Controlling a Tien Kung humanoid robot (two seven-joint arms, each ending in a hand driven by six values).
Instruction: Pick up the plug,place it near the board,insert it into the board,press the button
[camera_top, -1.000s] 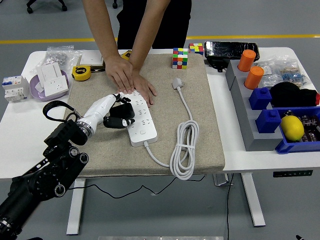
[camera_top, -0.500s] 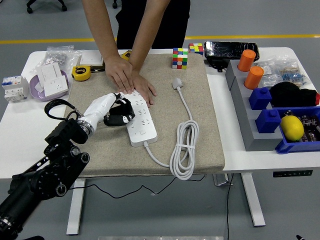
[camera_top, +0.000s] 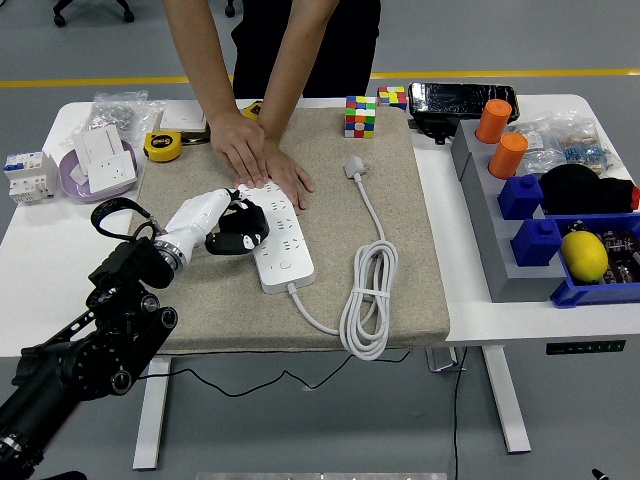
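Note:
A white power strip (camera_top: 280, 240) lies on the beige mat (camera_top: 400, 250). Its cable (camera_top: 366, 300) coils to the right and ends in a white plug (camera_top: 356, 166) that lies loose on the mat near the far edge. My left hand (camera_top: 240, 230) is at the strip's left edge, its black fingers curled and touching the strip's side, holding nothing. A person's two hands (camera_top: 262, 160) press flat on the strip's far end. My right hand is out of view.
A Rubik's cube (camera_top: 360, 116) stands at the mat's far edge. A yellow tape measure (camera_top: 163, 146), a purple bowl with a socket (camera_top: 100, 165) and a breaker (camera_top: 28, 175) lie at the left. Blue bins, orange cups (camera_top: 500, 140) and a lemon (camera_top: 585, 255) stand at the right.
My left hand has shifted slightly toward the far side along the strip's left edge. The person's hands, the plug and the strip have not moved.

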